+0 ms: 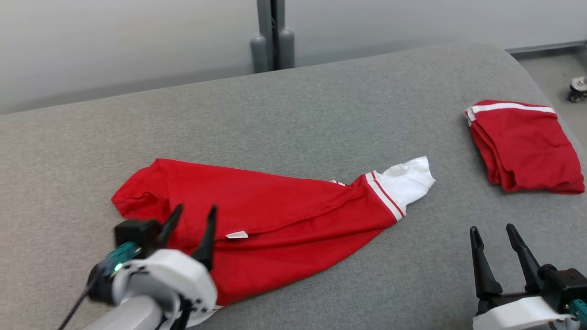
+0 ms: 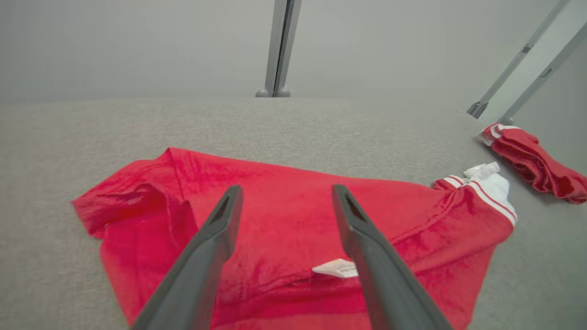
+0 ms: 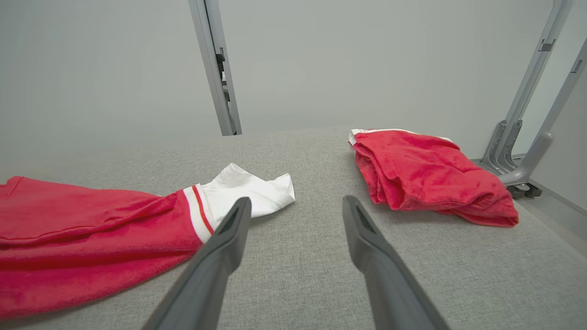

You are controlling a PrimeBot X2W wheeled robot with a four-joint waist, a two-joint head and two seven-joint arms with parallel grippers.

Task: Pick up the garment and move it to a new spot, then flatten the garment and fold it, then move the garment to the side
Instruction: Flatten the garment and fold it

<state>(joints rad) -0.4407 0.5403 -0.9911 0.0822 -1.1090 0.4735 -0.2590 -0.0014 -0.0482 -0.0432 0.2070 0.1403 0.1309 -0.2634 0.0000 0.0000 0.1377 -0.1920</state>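
The garment (image 1: 275, 215) is red with white trim and a white end, lying crumpled and stretched across the grey table (image 1: 321, 101); a small white label shows on it. It also lies in the left wrist view (image 2: 284, 229) and at the left of the right wrist view (image 3: 91, 229). My left gripper (image 1: 192, 214) hovers over the garment's near left part, open, with nothing between its fingers (image 2: 215, 238). At the lower right my right gripper (image 1: 493, 231) stands open over bare table, right of the garment's white end (image 3: 247, 192).
A second red garment (image 1: 523, 144), folded, with a white stripe, lies at the table's far right near the edge. A grey post (image 1: 273, 34) stands behind the table. Metal frame legs (image 3: 527, 119) and a caster (image 1: 578, 89) stand off the right side.
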